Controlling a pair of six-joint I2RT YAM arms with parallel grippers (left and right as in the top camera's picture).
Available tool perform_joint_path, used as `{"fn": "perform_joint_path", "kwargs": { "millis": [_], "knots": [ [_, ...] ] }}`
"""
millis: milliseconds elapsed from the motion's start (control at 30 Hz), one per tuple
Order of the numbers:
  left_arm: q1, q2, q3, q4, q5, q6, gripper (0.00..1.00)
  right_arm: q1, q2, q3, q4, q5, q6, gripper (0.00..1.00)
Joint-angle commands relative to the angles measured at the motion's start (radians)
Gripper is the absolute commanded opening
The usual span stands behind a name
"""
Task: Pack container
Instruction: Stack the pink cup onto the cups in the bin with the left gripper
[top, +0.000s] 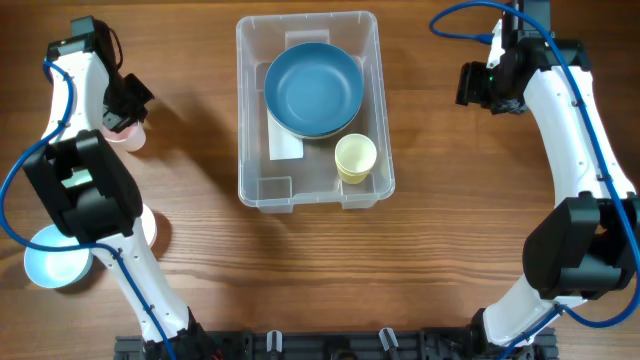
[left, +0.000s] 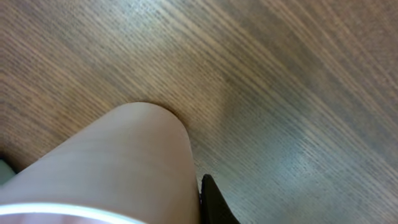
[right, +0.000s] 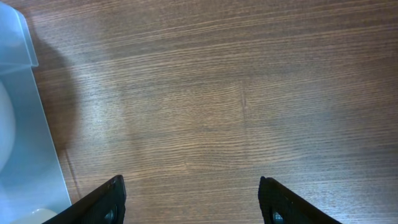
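Note:
The clear plastic container (top: 242, 120) stands at the table's middle back. Inside it lie a blue bowl (top: 313, 90) and a pale yellow cup (top: 355, 158), over a white label (top: 284, 146). My left gripper (top: 124, 106) is at the far left, shut on a pink cup (top: 128, 136) whose base rests on the table. In the left wrist view the pink cup (left: 118, 162) fills the lower left between the jaws of my left gripper (left: 102, 177); one finger presses its side and the other is hidden. My right gripper (top: 474, 86) is open and empty, right of the container.
A light blue bowl (top: 52, 266) sits at the front left, with other dishes (top: 147, 228) partly hidden behind the left arm. In the right wrist view the open right gripper (right: 193, 199) is over bare wood and the container's wall (right: 25, 124) is at the left edge.

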Motion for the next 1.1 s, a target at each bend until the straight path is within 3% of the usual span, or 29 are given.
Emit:
{"fn": "perform_joint_path", "kwargs": {
  "millis": [0, 133, 233, 367, 433, 733, 800, 833, 900, 1067],
  "knots": [
    [-0.026, -0.13, 0.004, -0.032, -0.013, -0.002, 0.04, 0.0, 0.013, 0.003, -0.005, -0.008, 0.018, 0.69],
    [-0.195, -0.402, 0.037, -0.159, 0.028, -0.002, 0.04, 0.0, 0.013, 0.003, -0.003, -0.008, 0.019, 0.69],
    [-0.518, -0.578, 0.037, -0.19, 0.027, -0.009, 0.04, 0.0, 0.013, 0.003, -0.002, -0.009, 0.023, 0.69],
    [-0.895, -0.546, 0.037, -0.145, 0.027, -0.105, 0.04, 0.0, 0.013, 0.003, -0.005, -0.009, 0.023, 0.69],
    [-0.973, -0.501, 0.037, -0.119, 0.027, -0.119, 0.04, 0.0, 0.013, 0.003, -0.005, -0.009, 0.023, 0.69],
    [-1.024, -0.272, 0.037, -0.107, 0.11, -0.127, 0.04, 0.0, 0.013, 0.003, -0.005, -0.009, 0.023, 0.7],
    [-1.024, -0.263, 0.037, -0.106, 0.11, -0.127, 0.12, 0.0, 0.013, 0.003, -0.005, -0.009, 0.023, 0.7],
    [-1.023, -0.263, 0.037, -0.107, 0.109, -0.126, 0.27, 0.0, 0.013, 0.003, -0.005, -0.009, 0.023, 0.7],
    [-1.022, -0.264, 0.037, -0.107, 0.107, -0.095, 0.4, 0.0, 0.013, 0.003, -0.005, -0.009, 0.022, 0.7],
    [-0.917, -0.364, 0.037, -0.18, -0.035, -0.093, 0.37, 0.0, 0.013, 0.003, -0.005, -0.009, 0.022, 0.7]
  ]
}}
